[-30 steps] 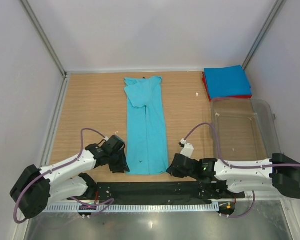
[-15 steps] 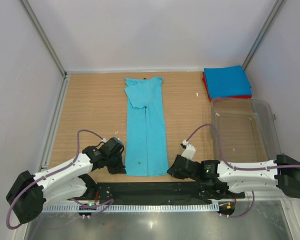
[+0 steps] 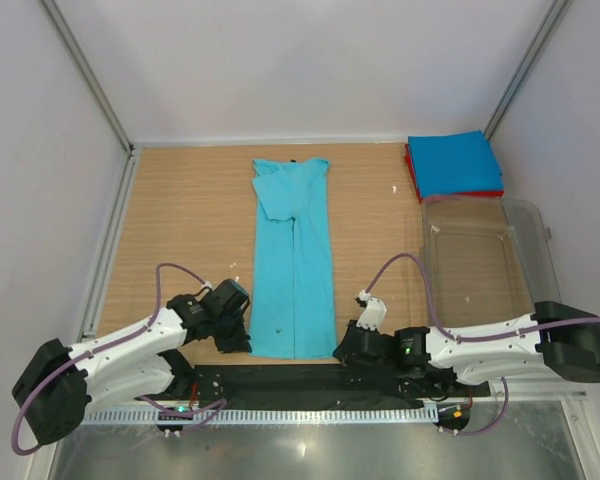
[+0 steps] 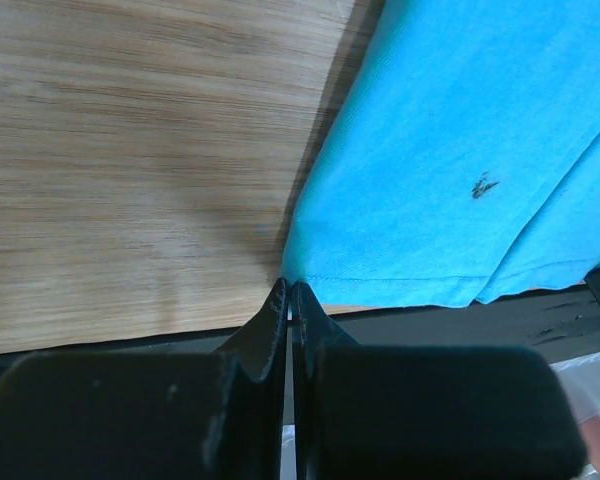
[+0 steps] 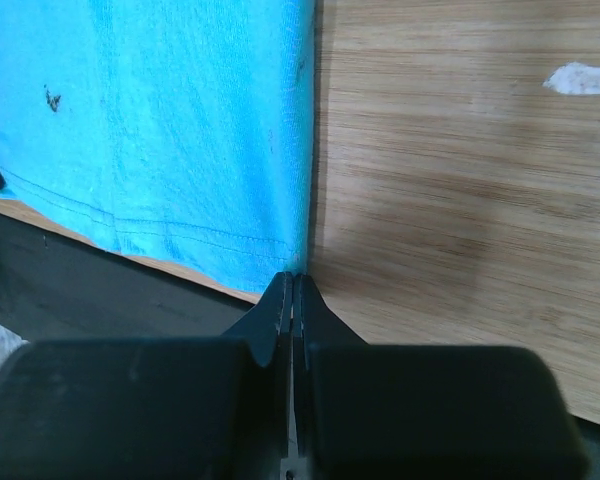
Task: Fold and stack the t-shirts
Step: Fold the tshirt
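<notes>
The teal shirt (image 3: 294, 255), which looks soft, light and limp, lies lengthwise in the frame's centre, and the left gripper (image 4: 288, 292) and right gripper (image 5: 292, 282) are pinched closed on its two lower hem corners, good places to hold.

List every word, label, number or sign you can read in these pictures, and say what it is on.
None can be read.
The teal shirt bears only a small dark speck, no lettering.
The folded blue shirt and the clear tub show no print.
</notes>
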`<state>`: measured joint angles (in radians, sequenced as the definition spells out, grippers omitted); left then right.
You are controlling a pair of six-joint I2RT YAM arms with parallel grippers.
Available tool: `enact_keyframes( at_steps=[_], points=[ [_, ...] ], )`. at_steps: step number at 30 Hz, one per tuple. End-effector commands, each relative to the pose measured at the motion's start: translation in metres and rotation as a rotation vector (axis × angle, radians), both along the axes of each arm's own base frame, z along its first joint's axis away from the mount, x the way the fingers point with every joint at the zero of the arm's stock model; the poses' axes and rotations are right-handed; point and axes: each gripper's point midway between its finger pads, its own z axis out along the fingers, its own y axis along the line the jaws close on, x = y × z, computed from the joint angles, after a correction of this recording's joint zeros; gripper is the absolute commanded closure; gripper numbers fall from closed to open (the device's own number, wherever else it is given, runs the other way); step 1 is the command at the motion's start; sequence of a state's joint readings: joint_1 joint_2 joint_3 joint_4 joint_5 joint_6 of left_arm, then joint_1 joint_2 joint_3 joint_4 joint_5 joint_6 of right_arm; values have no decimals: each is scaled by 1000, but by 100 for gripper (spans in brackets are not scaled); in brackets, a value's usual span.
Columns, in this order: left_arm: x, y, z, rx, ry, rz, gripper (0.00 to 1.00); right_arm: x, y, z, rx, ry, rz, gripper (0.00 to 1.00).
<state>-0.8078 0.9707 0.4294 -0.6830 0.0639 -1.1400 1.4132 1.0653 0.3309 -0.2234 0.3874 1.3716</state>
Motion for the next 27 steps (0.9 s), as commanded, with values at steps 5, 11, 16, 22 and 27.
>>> enact_keyframes(
  at_steps=[5,11,16,22,27],
  points=[
    [4,-7,8,-47,-20,38,100,9,4,15,-15,-54,-45,99],
    [14,-15,17,-72,-53,59,100,11,5,25,-8,-72,-45,99],
    [33,-16,29,-61,-100,93,100,28,10,48,-36,-166,-41,99],
    [65,-31,41,-135,-109,114,100,69,9,57,-106,-195,-38,99],
    [109,-28,47,-71,-136,127,100,109,12,61,-94,-192,-27,99]
  ],
)
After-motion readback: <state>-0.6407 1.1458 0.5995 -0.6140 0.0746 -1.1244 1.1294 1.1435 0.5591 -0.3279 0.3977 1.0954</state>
